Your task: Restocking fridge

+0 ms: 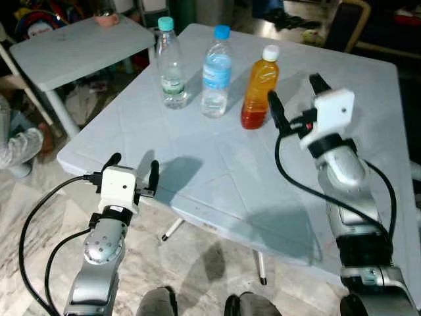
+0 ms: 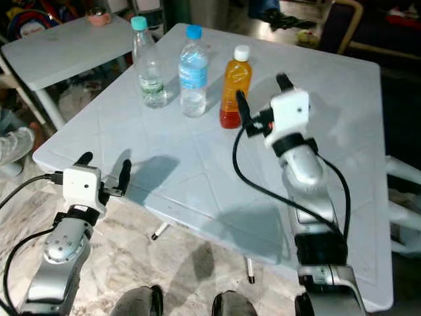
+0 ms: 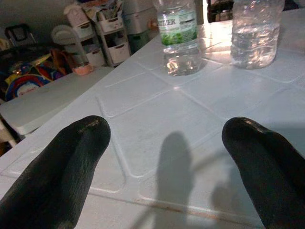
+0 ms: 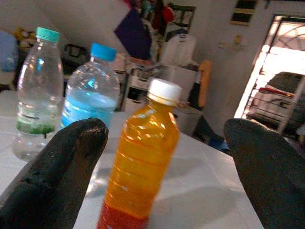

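My right gripper [image 1: 294, 99] hangs over the white table [image 1: 217, 171] with its two black fingers [image 4: 71, 171] spread wide, holding nothing and touching nothing. The orange juice bottle [image 1: 258, 87], white-capped and upright, stands just ahead of it; in my right wrist view it sits in line with the gap between the fingers but nearer my left finger, and I cannot tell from the head views whether it has passed the fingertips. To the left of that bottle, further from my right gripper, stand the blue-capped water bottle [image 1: 216, 73] and then the teal-capped water bottle [image 1: 171, 64], all three in a row, apart from one another. My left gripper [image 1: 134, 169] hovers at the table's near edge, well short of the bottles, fingers [image 3: 62, 167] also spread wide and empty, its shadow falling on the tabletop ahead of it.
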{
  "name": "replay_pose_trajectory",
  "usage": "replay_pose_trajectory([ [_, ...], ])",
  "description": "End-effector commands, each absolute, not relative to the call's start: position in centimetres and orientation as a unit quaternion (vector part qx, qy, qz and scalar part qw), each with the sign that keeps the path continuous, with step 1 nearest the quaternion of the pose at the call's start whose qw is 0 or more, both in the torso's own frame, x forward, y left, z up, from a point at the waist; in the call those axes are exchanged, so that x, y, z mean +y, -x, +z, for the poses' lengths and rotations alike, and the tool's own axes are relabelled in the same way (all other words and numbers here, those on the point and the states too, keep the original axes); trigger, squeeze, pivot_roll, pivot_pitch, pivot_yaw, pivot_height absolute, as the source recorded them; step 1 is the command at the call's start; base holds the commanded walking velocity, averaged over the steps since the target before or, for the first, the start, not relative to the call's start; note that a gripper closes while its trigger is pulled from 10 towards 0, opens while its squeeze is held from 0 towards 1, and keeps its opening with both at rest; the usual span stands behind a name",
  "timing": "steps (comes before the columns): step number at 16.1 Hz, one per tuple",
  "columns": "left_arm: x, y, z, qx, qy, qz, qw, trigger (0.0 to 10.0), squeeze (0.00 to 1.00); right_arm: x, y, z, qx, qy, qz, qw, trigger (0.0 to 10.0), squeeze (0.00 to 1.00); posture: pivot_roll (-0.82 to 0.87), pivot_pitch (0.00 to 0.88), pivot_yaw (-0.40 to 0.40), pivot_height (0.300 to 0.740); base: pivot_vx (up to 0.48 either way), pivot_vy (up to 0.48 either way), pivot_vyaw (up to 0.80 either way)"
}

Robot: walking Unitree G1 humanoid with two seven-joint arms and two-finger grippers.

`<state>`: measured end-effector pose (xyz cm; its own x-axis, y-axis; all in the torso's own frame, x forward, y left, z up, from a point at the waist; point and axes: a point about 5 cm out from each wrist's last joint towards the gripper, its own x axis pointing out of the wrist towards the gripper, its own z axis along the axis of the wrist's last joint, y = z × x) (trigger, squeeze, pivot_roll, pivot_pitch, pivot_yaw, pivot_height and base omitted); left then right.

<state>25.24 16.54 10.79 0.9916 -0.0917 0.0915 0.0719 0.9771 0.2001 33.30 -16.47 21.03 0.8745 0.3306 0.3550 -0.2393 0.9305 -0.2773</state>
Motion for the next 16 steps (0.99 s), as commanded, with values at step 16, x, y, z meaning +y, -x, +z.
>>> replay_pose_trajectory([
  [16, 17.8, -23.6, 11.7, -0.029, -0.138, -0.056, 0.988, 10.0, 0.0, -15.5, -39.0, 27.1, -0.226, 0.097, 0.161, 0.956, 10.0, 0.0, 0.18, 0.227, 0.031, 0.74, 0.0, 0.0, 0.0],
])
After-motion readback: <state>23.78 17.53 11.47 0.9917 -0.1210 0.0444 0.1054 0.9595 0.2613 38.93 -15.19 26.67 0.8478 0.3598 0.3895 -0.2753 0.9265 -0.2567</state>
